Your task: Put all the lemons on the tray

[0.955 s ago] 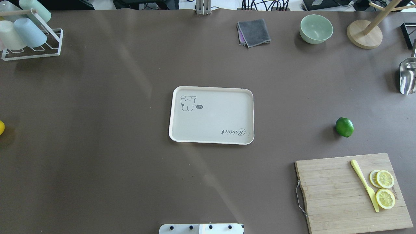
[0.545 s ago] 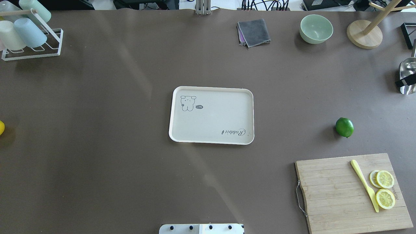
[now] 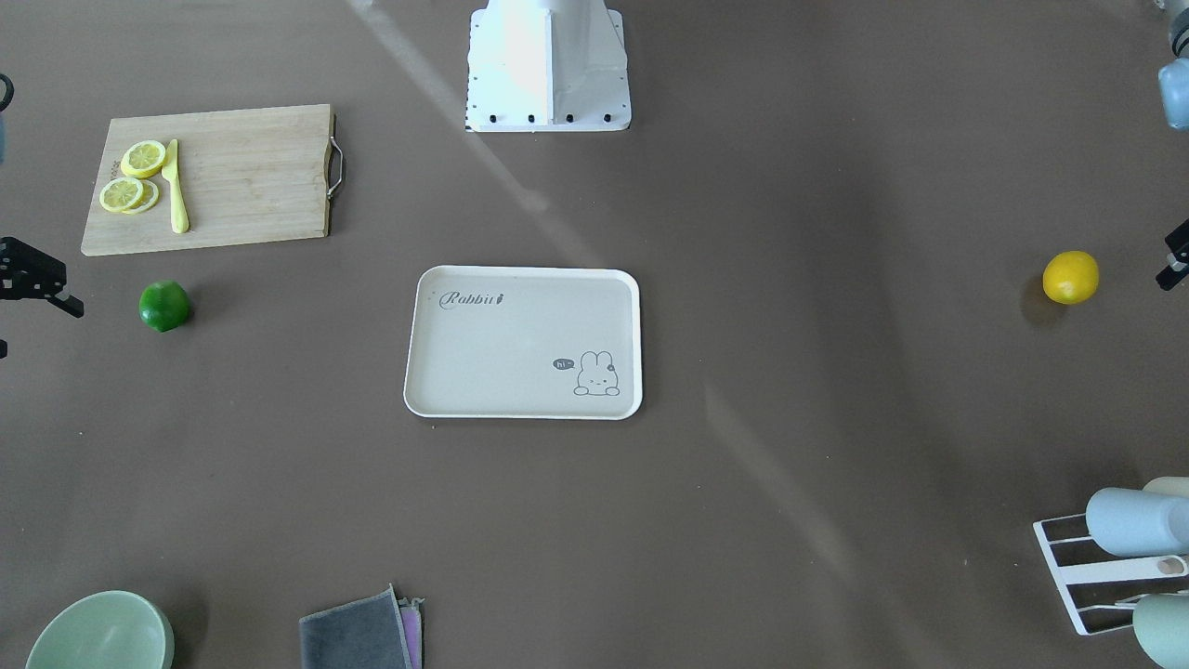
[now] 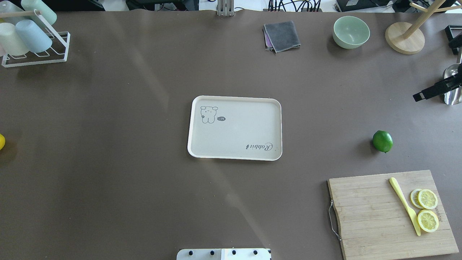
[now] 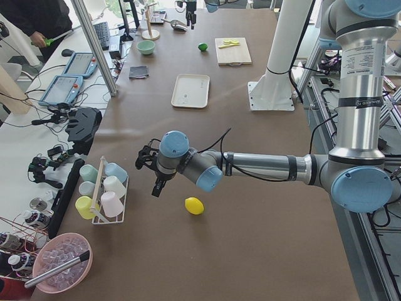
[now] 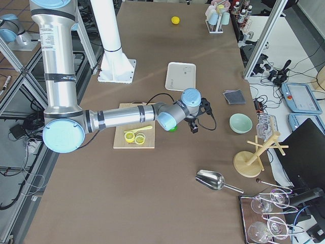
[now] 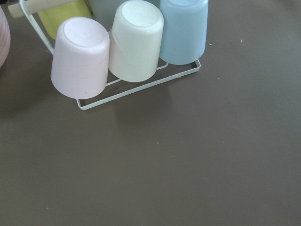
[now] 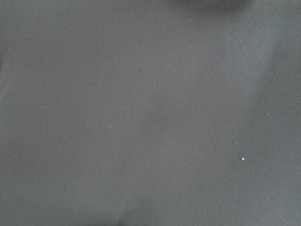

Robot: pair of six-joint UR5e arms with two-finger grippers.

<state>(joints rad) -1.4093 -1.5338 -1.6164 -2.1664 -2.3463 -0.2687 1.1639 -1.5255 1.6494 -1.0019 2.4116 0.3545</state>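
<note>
The cream tray (image 4: pixel 234 151) lies flat mid-table and holds nothing; it also shows in the front view (image 3: pixel 523 404). The green lemon (image 4: pixel 382 141) lies on the table to its right, just beyond the cutting board. The yellow lemon (image 3: pixel 1070 277) lies far to the left, cut off by the overhead view's left edge (image 4: pixel 1 141). My right gripper (image 6: pixel 199 117) hovers beyond the green lemon. One of its fingers (image 4: pixel 433 91) reaches in from the right edge, well apart from the other, so it is open. My left gripper (image 5: pixel 153 175) hangs between the yellow lemon and the cup rack; it is open.
A wooden cutting board (image 4: pixel 371 216) with lemon slices (image 4: pixel 427 209) and a yellow knife sits front right. A green bowl (image 4: pixel 351 31), grey cloth (image 4: pixel 282 35), wooden stand (image 4: pixel 404 38) and metal scoop (image 4: pixel 453 77) line the far right. The cup rack (image 4: pixel 32 36) stands far left.
A finger of my right gripper has come into the overhead view from the right edge and moved left. The lemons and the tray have not moved.
</note>
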